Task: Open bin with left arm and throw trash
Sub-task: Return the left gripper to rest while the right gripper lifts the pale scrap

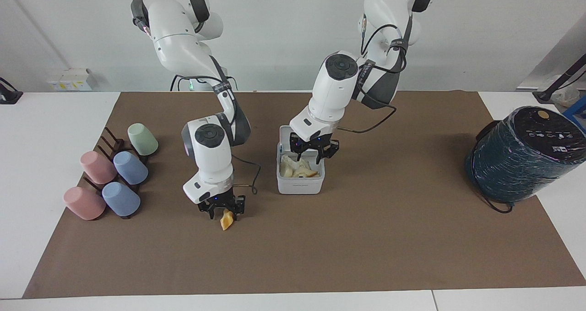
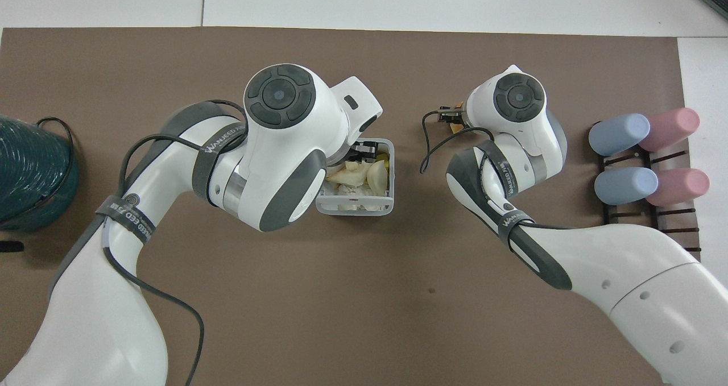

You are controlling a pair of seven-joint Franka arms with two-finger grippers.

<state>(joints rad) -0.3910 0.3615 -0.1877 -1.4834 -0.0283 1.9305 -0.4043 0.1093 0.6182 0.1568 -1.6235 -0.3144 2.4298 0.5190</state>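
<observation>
The white bin stands mid-table with its lid raised on the side nearer the robots. It holds several pale and yellow scraps. It also shows in the overhead view. My left gripper hangs open and empty just over the bin's inside; it shows in the overhead view too. My right gripper is low at the mat, open, with its fingers on either side of a yellow-orange scrap. That gripper and scrap peek out from under the wrist in the overhead view.
A dark rack with pink, blue and green cups lies at the right arm's end of the brown mat. A big dark teal wrapped cylinder stands at the left arm's end. The right arm's cable trails beside the bin.
</observation>
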